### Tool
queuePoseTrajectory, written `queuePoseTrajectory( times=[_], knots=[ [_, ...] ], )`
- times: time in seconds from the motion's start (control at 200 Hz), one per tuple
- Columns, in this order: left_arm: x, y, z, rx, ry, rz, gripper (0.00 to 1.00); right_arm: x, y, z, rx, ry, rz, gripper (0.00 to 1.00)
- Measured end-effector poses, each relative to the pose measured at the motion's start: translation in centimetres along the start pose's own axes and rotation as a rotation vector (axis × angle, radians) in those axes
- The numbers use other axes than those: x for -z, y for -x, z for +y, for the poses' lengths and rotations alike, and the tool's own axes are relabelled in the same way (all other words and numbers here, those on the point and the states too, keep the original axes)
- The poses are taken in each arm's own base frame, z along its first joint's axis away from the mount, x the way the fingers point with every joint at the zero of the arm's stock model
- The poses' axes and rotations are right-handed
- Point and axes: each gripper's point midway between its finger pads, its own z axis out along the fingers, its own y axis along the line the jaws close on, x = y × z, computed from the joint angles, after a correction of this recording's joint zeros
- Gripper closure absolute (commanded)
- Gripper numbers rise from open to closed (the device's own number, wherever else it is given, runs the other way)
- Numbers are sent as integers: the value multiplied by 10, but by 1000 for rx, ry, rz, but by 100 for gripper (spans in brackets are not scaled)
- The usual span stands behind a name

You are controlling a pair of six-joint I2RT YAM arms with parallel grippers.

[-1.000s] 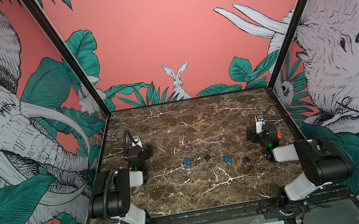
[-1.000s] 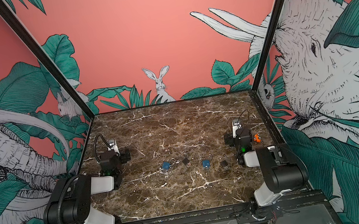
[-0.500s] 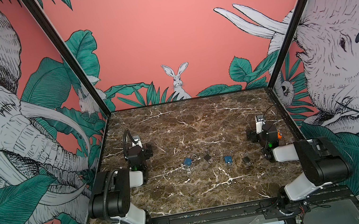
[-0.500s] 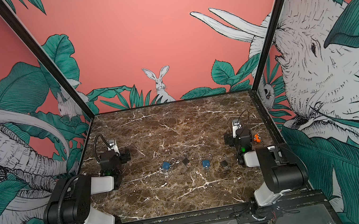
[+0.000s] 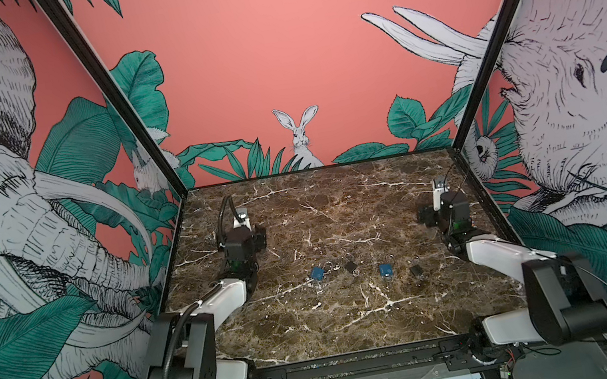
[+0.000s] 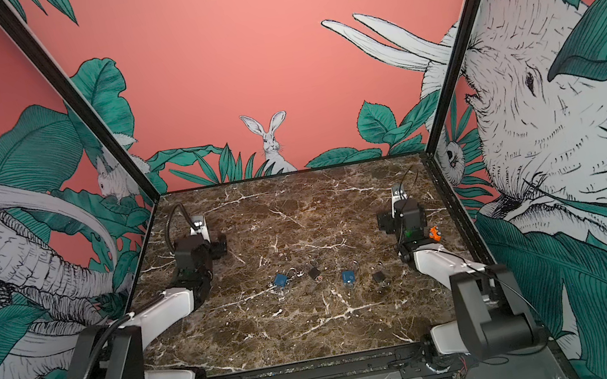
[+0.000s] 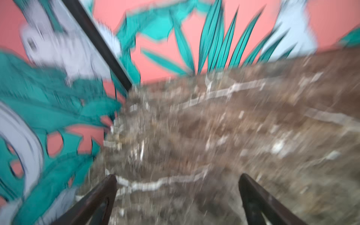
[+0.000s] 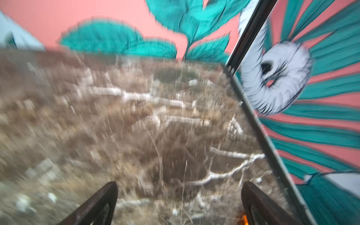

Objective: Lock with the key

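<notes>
Padlocks, four, small, lay in a loose row on the near middle of the marble table point(image 5: 337, 201): blue padlock point(image 5: 317, 273), black padlock point(image 5: 350, 266), second blue padlock point(image 5: 385, 270), second black padlock point(image 5: 416, 270), none touching.

Silvery loop point(image 5: 330, 266) lay just beside the first (shackle or key ring, too small to tell).

Left gripper point(image 7: 177, 176): jaws spread wide, nothing between them, at the table's left side, well apart from the row.

Right gripper point(image 8: 180, 183): likewise wide and empty, at the right side.

Step in hand, by your likely reckoning: the reach. You did best to choose one lock, find its key, and pin the body with one arm while the other took the key.
</notes>
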Motion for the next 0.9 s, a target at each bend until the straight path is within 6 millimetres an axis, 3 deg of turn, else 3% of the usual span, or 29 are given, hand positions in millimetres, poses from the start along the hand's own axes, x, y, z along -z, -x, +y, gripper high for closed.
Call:
queuePoseTrajectory(
  times=[0.06, 0.095, 0.195, 0.265, 0.405, 0.54, 0.63, 0.72, 0.9],
  knots=[
    [6, 38, -3, 83, -24, -16, 2, 20, 34, 4, -94, 23, -46, 2],
    [9, 55, -4, 129, -43, -17, 2, 32, 45, 7, -136, 42, -54, 2],
    [20, 75, -16, 213, -132, 29, 2, 59, 38, 21, -205, 108, 15, 2],
    [31, 62, -32, 233, -218, 101, 2, 70, 10, 35, -201, 145, 137, 2],
    [60, 3, -76, 231, -405, 310, 4, 101, -66, 63, -121, 211, 427, 7],
    [85, -41, -106, 208, -521, 483, 5, 134, -120, 64, -90, 231, 595, 19],
    [96, -49, -119, 200, -581, 524, 6, 144, -140, 58, -105, 213, 662, 24],
    [101, -52, -131, 202, -632, 547, 8, 146, -153, 57, -109, 204, 715, 38],
    [106, -63, -156, 199, -691, 595, 10, 140, -173, 63, -98, 186, 798, 44]
  ],
)
